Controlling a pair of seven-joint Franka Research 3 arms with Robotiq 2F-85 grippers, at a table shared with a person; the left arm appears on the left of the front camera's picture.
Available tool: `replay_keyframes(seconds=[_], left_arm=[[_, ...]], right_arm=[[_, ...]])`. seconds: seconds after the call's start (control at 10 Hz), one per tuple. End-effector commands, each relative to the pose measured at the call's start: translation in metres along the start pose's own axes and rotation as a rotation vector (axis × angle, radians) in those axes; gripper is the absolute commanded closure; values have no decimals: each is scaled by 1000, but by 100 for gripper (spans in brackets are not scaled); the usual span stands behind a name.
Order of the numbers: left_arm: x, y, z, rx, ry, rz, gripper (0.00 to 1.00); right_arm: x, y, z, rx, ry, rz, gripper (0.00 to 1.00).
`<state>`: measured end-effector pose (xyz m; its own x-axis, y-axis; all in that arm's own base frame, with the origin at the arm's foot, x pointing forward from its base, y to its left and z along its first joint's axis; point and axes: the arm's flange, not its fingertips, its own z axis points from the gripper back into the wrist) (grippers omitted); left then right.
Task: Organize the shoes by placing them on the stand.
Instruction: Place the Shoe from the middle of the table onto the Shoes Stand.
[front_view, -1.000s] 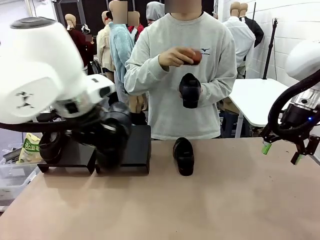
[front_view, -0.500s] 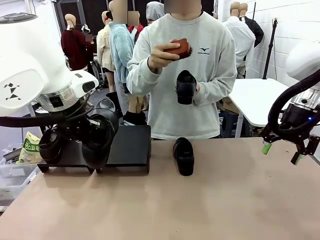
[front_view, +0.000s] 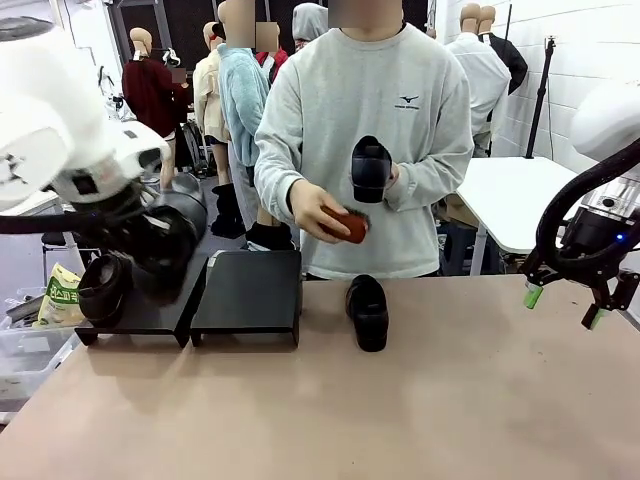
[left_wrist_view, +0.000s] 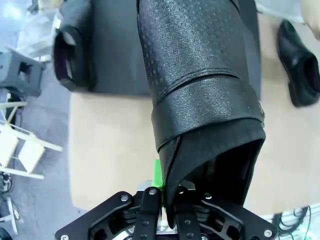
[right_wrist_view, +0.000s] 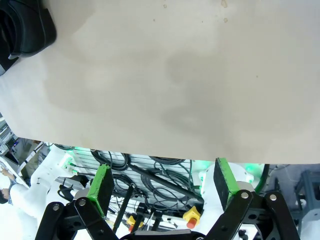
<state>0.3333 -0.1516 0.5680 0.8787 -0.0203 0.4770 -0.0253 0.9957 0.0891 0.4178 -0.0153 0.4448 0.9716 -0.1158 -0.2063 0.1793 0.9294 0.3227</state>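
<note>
Hanging from the left gripper (left_wrist_view: 167, 187), a matte black slip-on shoe (left_wrist_view: 200, 90) is pinched at its heel rim, seemingly just above the low black two-platform stand (front_view: 245, 295). The right gripper (front_view: 563, 306) hovers spread wide, well apart.

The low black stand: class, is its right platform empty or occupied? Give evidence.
Empty. Front view: the low black stand has a bare right platform; one matte black shoe sits on its left platform.
</note>
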Motion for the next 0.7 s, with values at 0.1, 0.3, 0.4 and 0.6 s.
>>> replay_keyframes(seconds=[0.1,0.3,0.4,0.6], left_arm=[[59,59,-32,-102,-2,37,100],[73,88,-57,-98,43,95,100],[77,99,-72,-107,81,104,100],[77,106,-97,-131,115,106,100]], right_arm=[[-2,-1,-1,-19,-1,-10,0],[-2,-1,-1,-19,-1,-10,0],[-2,-1,-1,-19,-1,-10,0],[-2,-1,-1,-19,-1,-10,0]])
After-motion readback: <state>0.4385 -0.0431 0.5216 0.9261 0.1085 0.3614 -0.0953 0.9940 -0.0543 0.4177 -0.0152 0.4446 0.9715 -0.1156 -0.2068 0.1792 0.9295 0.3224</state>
